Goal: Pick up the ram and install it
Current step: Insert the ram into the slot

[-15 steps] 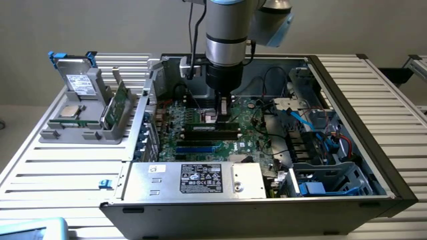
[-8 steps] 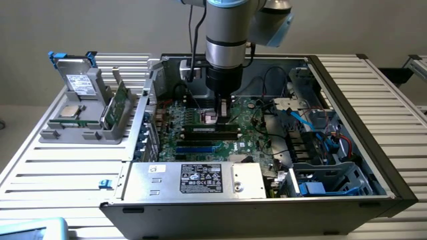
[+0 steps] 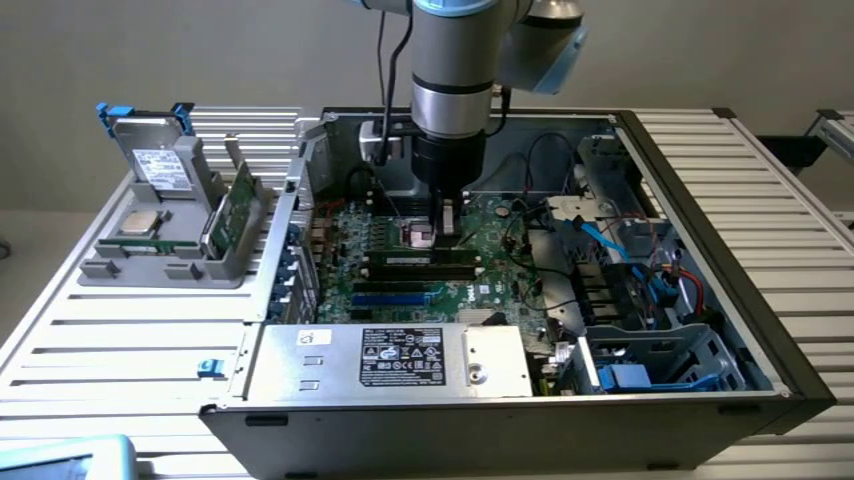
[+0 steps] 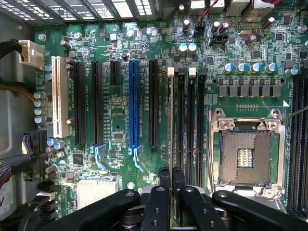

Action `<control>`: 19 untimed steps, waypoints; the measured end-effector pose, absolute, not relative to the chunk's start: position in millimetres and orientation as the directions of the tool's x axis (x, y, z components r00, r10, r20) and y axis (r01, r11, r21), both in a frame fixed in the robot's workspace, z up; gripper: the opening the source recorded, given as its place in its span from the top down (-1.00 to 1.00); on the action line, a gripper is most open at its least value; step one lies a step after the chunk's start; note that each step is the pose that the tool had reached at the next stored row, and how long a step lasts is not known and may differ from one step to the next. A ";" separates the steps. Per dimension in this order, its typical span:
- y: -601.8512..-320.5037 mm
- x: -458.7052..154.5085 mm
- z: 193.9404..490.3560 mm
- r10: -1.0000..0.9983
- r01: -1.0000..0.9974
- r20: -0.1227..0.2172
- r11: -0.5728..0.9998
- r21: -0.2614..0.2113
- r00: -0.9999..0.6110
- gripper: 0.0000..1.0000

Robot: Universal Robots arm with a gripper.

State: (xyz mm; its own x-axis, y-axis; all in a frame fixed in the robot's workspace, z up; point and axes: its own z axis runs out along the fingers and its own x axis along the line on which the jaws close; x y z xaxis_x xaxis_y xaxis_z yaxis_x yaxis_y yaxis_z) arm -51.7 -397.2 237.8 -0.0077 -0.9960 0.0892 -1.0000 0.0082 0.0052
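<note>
Black gripper fingers sit closest to the wrist camera, clamped on the ram with one pad against each flat face. The open computer case fills the middle of the exterior view, and the arm reaches down into its upper centre, onto the green main board.

The pick-up looks done, since the ram is in the grip and down at the board. It is lined up with the outermost of the black memory slots, the one farthest from the processor socket. I cannot tell whether it is pressed home, and it is not released.

The ram stands on its thin edge, seen edge-on. Its long axis runs along the slot, away from the fingertips toward the white latch.
</note>
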 end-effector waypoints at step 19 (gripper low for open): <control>-396.8 -54.5 232.7 -0.996 -1.000 0.089 0.008 -0.011 -0.009 0.72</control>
State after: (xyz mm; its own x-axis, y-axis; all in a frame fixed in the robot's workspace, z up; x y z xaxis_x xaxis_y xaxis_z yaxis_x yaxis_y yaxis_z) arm -54.5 -396.8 232.7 -0.0091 -0.9960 0.0888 -0.9999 0.0082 -0.0108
